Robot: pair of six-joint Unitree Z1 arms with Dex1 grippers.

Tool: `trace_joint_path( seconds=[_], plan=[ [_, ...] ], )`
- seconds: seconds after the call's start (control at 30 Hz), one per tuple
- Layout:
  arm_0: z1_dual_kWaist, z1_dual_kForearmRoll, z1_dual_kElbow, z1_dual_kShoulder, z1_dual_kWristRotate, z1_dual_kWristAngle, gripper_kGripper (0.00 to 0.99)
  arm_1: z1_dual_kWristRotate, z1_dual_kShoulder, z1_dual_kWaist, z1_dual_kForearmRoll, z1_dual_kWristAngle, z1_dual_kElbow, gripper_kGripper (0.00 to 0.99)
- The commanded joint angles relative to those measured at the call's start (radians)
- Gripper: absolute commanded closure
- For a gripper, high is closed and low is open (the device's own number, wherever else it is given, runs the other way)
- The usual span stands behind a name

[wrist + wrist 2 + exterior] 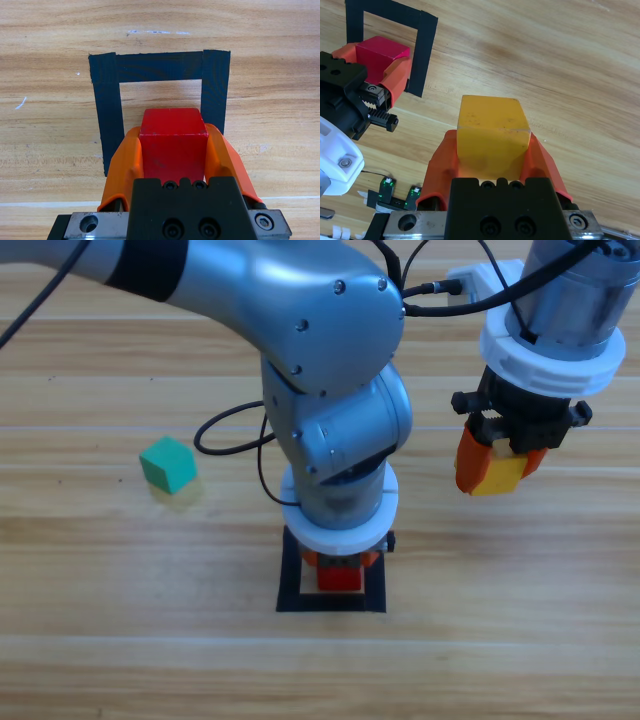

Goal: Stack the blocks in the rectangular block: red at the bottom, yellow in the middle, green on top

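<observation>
Progress: red cube (173, 145) being set inside the tape rectangle (107, 115); not yet released. Yellow and green remain to be stacked.
Left tool (173, 150): jaws clamped on the red cube's sides, low over the rectangle at the bench's (520, 640) near middle.
Right tool (492, 150): jaws clamped on the yellow cube (490, 135), held above the bench to the right, waiting.
Green cube (167, 464): lying free on the bench, far left, well apart from the rectangle.
</observation>
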Motion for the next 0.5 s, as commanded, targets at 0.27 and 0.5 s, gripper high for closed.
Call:
trace_joint_path(
  seconds=[0.27,0.5],
  plan=[
    [-0.027,0.002,0.021,0.055,0.001,0.011,0.743,-0.005,-0.017,0.021,-0.003,-0.012,0.022,0.990],
    [-0.027,0.002,0.038,0.047,0.009,0.011,0.743,-0.008,-0.017,0.021,-0.003,-0.013,0.022,0.990]
  ],
)
